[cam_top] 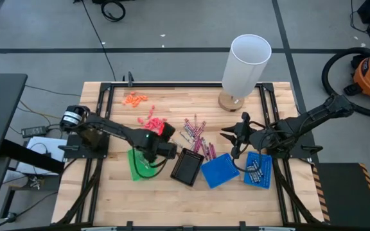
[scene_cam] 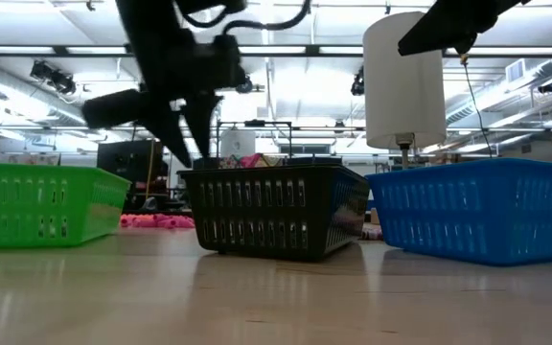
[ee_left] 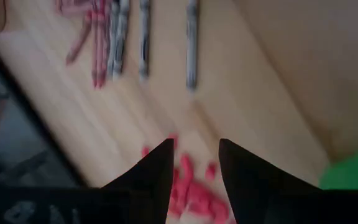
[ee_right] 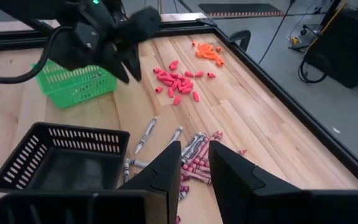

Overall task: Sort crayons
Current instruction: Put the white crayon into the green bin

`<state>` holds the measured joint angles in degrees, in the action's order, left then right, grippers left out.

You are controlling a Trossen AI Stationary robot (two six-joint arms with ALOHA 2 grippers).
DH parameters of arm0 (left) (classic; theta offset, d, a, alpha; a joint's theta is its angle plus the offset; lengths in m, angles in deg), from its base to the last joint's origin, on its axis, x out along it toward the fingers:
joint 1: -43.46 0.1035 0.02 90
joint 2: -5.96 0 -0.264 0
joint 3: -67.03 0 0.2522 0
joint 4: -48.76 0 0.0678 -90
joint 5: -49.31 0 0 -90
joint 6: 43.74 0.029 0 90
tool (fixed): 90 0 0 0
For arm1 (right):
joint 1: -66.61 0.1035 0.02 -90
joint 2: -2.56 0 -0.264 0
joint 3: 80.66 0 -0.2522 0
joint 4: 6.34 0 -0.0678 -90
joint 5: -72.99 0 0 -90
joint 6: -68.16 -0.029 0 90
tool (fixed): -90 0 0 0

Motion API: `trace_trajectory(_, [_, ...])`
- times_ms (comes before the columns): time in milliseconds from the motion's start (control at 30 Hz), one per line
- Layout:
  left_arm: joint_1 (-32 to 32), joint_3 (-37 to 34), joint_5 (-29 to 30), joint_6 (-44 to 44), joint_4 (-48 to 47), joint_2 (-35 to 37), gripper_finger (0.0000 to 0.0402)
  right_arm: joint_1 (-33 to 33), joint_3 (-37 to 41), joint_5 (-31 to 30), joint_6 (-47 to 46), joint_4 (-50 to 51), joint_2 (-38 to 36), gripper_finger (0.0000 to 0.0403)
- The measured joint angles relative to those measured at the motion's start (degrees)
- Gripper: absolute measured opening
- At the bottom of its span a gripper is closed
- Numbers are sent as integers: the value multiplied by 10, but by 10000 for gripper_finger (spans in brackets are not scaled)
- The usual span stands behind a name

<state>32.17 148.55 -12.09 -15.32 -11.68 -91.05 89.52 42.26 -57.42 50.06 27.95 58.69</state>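
The crayons (cam_top: 195,136) lie in a loose scatter just right of centre in the high view, thin pink-magenta and grey-silver sticks with paper wraps, above the black basket (cam_top: 187,168) and the blue basket beside it; some grey ones already rest in the other blue basket (cam_top: 258,169) at lower right. The left tool (cam_top: 167,131) hangs left of the pile, over the chunky coral-red bits (ee_left: 191,190), its two dark fingers parted by a narrow gap and holding nothing. The right tool (ee_right: 194,163) hovers at the pile's right edge, fingers likewise a little apart and empty. To do this step well, I judge each tool should pick a stick lying clear of its neighbours, line its fingers across the stick's length, and come straight down so the round, waxy body does not roll away on the smooth wooden table (cam_top: 172,199). Crossed or touching crayons are better nudged apart first. The baskets are slotted plastic, including the green one (cam_top: 140,168) at lower left, so a crayon should go in lying flat.
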Motion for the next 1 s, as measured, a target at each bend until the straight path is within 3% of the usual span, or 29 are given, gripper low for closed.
trace_trajectory(100, [27,0,-61,15,46,-7,139,0,0,0,13,-16,0,92])
trace_trajectory(300, [77,-1,-123,62,88,-50,139,0,0,0,22,-25,0,92])
trace_trajectory(467, [102,-1,-139,86,128,-90,139,0,0,0,22,-25,0,92])
trace_trajectory(833, [147,1,-238,88,160,-124,137,0,0,0,22,-25,0,92])
trace_trajectory(1000, [158,2,-275,82,156,-130,105,0,7,0,27,-35,0,92])
